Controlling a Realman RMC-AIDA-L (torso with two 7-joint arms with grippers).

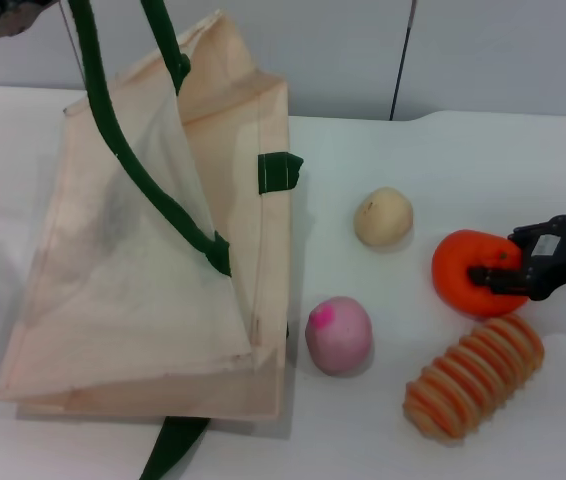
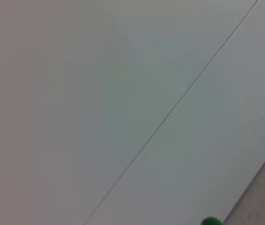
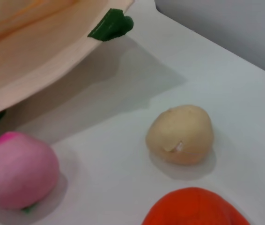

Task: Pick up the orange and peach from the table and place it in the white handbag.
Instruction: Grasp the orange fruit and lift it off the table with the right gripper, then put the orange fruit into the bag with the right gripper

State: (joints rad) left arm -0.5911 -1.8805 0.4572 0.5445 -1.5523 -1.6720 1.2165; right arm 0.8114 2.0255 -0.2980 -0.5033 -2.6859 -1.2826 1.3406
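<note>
The orange [image 1: 463,262] sits on the white table at the right; it also shows at the edge of the right wrist view [image 3: 195,208]. My right gripper [image 1: 508,265] reaches in from the right, its black fingers closing around the orange's right side. The peach [image 1: 339,335], pale pink with a magenta spot, lies just right of the white handbag [image 1: 153,270] and also shows in the right wrist view [image 3: 18,168]. The handbag's mouth is held up by a green strap [image 1: 113,130] that runs out of the top of the head view. My left gripper is out of view.
A beige-yellow ball [image 1: 383,217] lies behind the orange and peach. An orange-and-tan ribbed oblong item [image 1: 475,375] lies in front of the orange. A grey wall stands behind the table. The left wrist view shows only wall and a bit of green strap [image 2: 211,221].
</note>
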